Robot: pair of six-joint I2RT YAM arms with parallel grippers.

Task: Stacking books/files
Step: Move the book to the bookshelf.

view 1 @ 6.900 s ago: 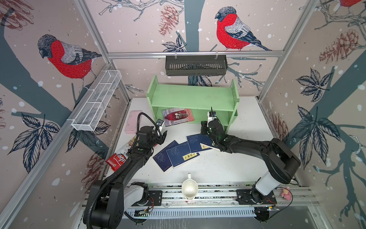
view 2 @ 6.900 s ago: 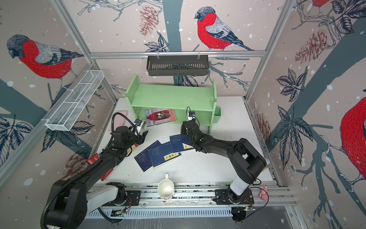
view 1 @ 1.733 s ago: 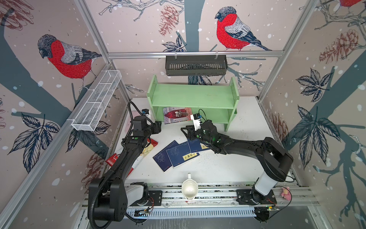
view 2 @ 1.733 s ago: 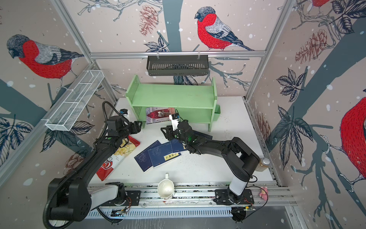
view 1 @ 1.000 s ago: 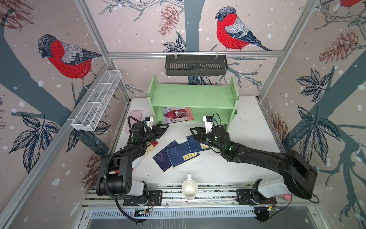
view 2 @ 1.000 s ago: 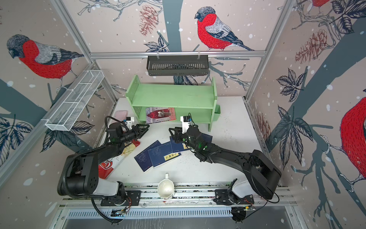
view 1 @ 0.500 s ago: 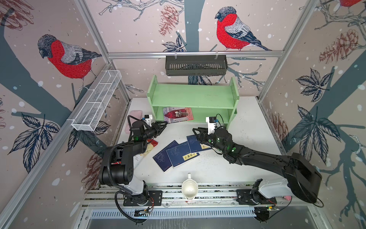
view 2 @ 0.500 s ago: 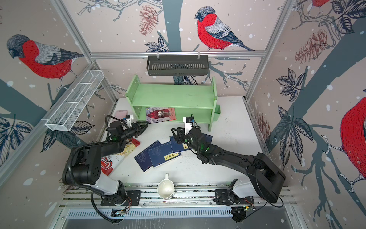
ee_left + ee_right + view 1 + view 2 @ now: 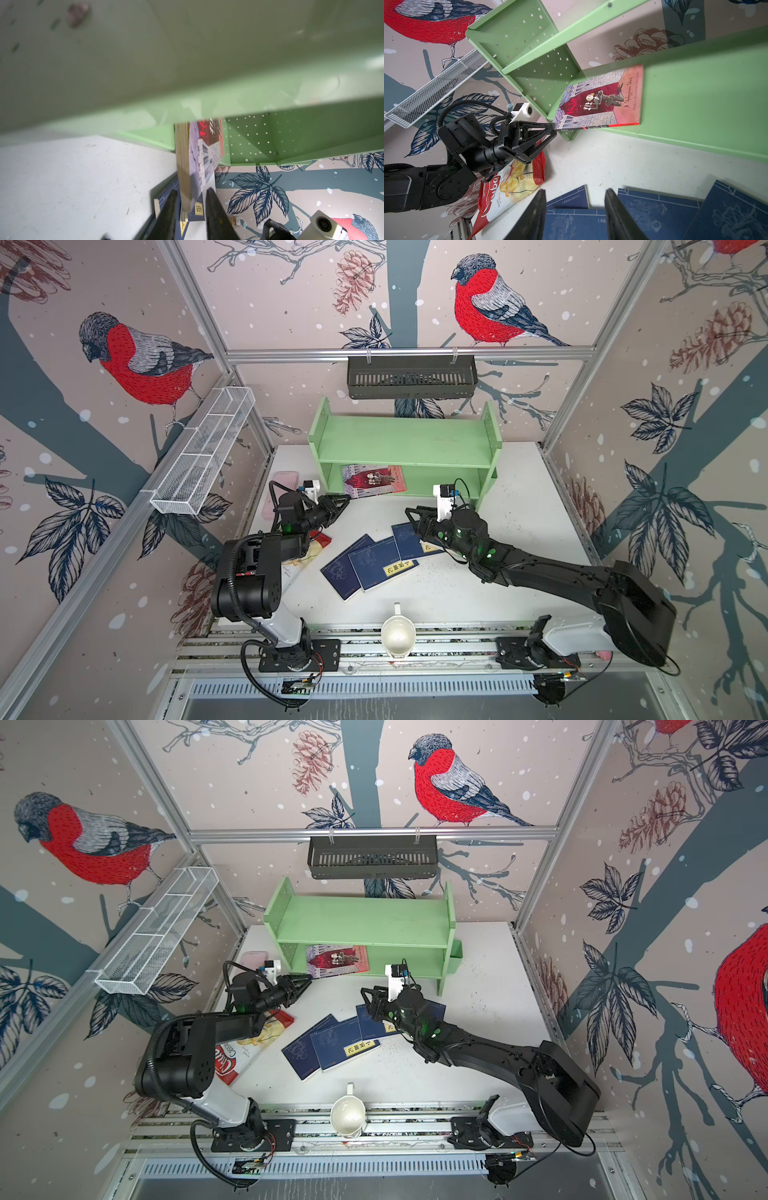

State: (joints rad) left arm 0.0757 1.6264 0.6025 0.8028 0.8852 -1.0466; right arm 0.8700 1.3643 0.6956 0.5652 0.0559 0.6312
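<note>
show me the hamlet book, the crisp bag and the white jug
hamlet book [image 9: 600, 99]: right wrist view, middle of its front cover
crisp bag [image 9: 253, 1042]: a top view, its printed front
white jug [image 9: 398, 634]: a top view, inside of its bowl

The left gripper [image 9: 345, 499] and right gripper [image 9: 574, 192] are black. At the left gripper's tips, the book [image 9: 600, 99] shows grey brickwork, a dark red panel with red lettering and a salmon-pink margin; its spine is black and red. Under the right gripper, the navy books [image 9: 376, 562] bear pale line drawings and yellow labels. Beneath the left gripper's wrist, the bag [image 9: 249, 1044] is red with yellow crisps on white. Ahead of both grippers, the shelf [image 9: 407, 439] is pale green, its end panels speckled with dots and stars. Beside the left gripper, the case [image 9: 282, 483] is plain pink. The walls [image 9: 137, 364] carry red-breasted grey birds, navy leaves and white flecks on dusty pink.
</note>
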